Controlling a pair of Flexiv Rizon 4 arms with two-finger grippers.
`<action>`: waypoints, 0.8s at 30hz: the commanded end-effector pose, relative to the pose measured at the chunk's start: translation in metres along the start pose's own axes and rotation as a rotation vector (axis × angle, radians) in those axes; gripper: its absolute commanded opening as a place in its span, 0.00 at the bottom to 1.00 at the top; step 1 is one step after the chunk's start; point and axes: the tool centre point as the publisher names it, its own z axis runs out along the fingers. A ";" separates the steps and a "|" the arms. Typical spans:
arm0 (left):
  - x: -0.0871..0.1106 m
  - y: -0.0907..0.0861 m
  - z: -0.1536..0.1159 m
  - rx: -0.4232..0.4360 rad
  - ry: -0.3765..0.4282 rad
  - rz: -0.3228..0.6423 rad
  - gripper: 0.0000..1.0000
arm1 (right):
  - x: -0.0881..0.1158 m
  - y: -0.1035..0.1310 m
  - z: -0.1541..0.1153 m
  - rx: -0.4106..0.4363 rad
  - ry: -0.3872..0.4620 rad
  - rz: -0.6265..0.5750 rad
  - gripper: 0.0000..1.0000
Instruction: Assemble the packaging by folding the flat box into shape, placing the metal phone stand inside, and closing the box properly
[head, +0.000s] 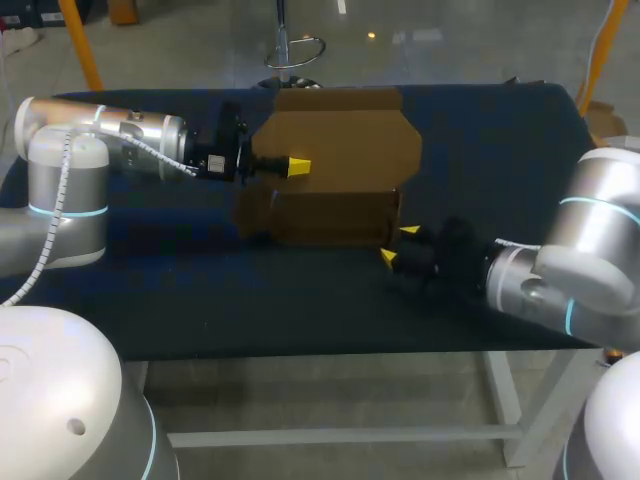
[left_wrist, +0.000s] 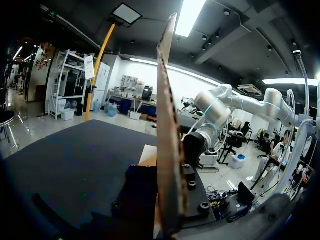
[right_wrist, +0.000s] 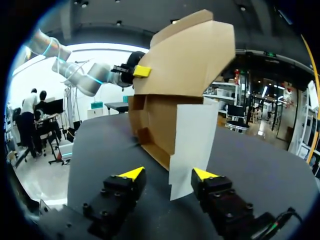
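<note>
The cardboard box (head: 320, 215) stands half-formed at the middle of the table (head: 200, 300), toward its far edge; my left gripper (head: 295, 165) is clamped on the raised lid panel (head: 340, 135); my right gripper (right_wrist: 169, 175) is released, with nothing in its gap. Advice: hold the lid steady and grip squarely.

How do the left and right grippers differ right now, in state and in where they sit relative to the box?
The left gripper is shut on the raised flap of the box; the right gripper is open, holding nothing. The left is up at flap height; the right sits low by the box's near right corner. Both point toward the box.
</note>
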 end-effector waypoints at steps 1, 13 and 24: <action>0.000 0.002 0.001 0.000 0.000 0.000 0.00 | 0.003 -0.002 -0.014 -0.006 -0.006 -0.003 0.66; 0.000 0.002 0.001 0.000 0.000 0.000 0.00 | -0.005 -0.005 -0.040 -0.006 0.049 -0.018 0.73; 0.000 0.002 0.001 0.000 0.000 0.000 0.00 | -0.034 0.001 -0.050 0.012 0.157 -0.087 0.70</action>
